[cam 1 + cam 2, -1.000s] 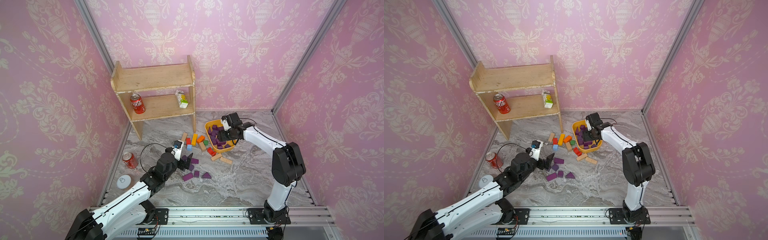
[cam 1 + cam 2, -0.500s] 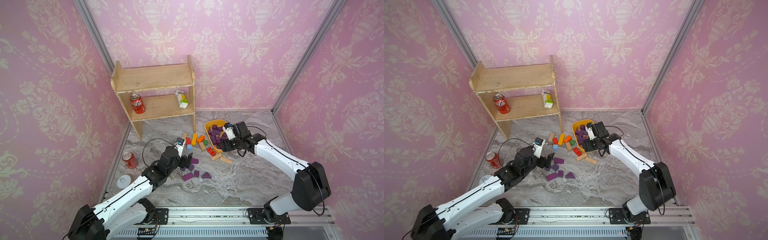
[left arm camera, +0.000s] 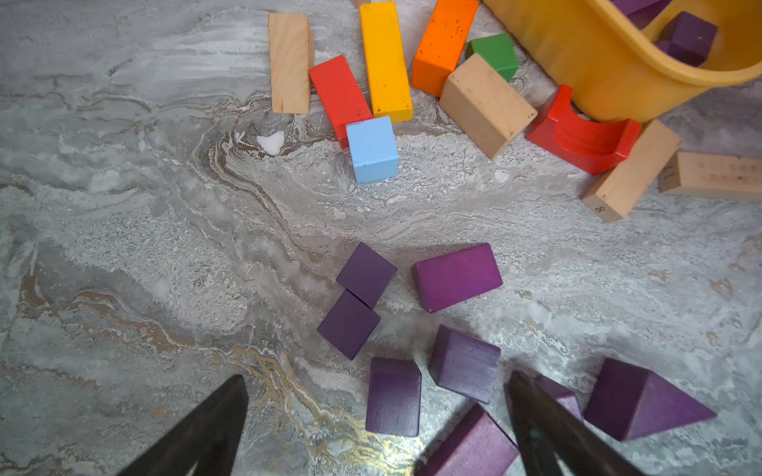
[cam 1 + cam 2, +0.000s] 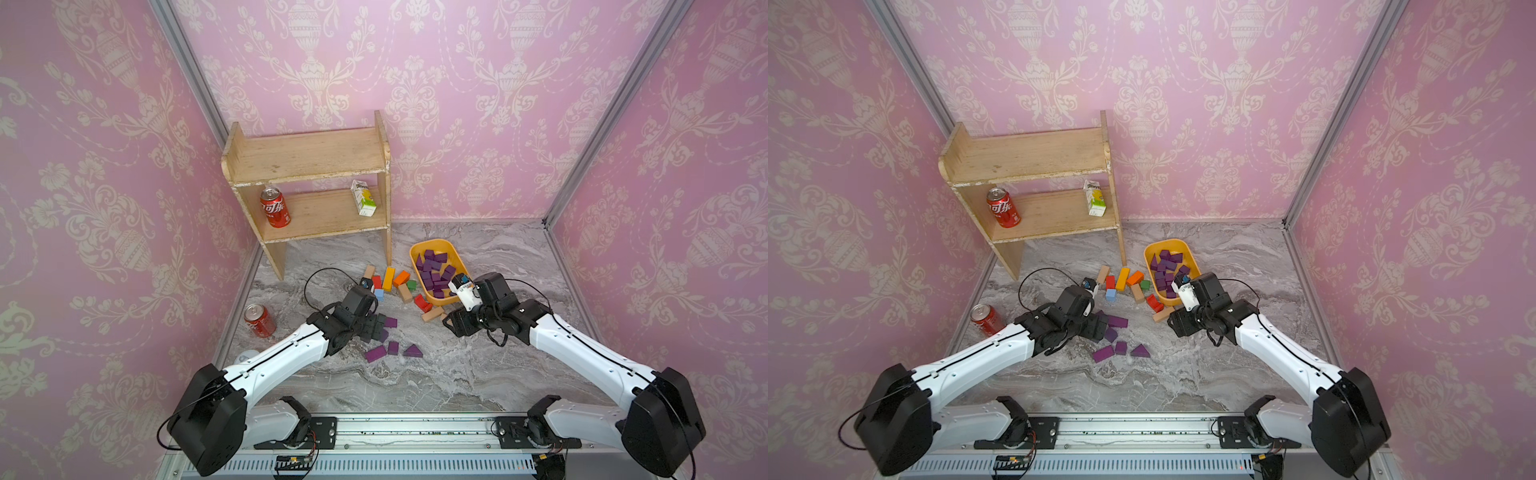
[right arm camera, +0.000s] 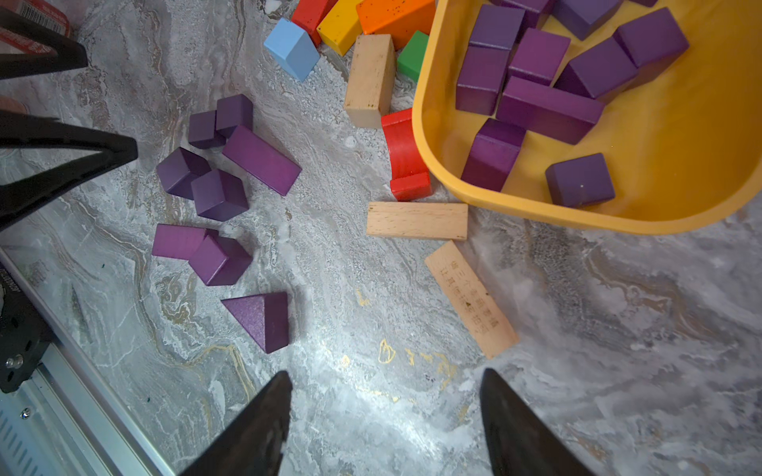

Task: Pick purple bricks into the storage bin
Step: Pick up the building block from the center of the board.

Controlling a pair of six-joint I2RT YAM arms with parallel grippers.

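Purple bricks (image 4: 434, 266) lie in the yellow storage bin (image 4: 430, 242), far and a bit right. More sit loose on the floor, nearer. The left gripper (image 3: 376, 377) hangs over the loose ones, jaws apart and empty. The right gripper (image 5: 386, 373) is apart and empty too.

Wood, plastic and marble-look surfaces

The purple bricks (image 3: 457, 277) were matt stained wood, grain showing; the tan blocks (image 5: 416, 220) bare, smooth wood. The storage bin (image 5: 536, 213) was smooth, faintly glossy plastic. The tabletop (image 3: 165, 247) looked like grey marble, lightly glossy, the shelf (image 4: 307, 153) worn unpainted wood, the can (image 4: 274, 207) shiny metal.
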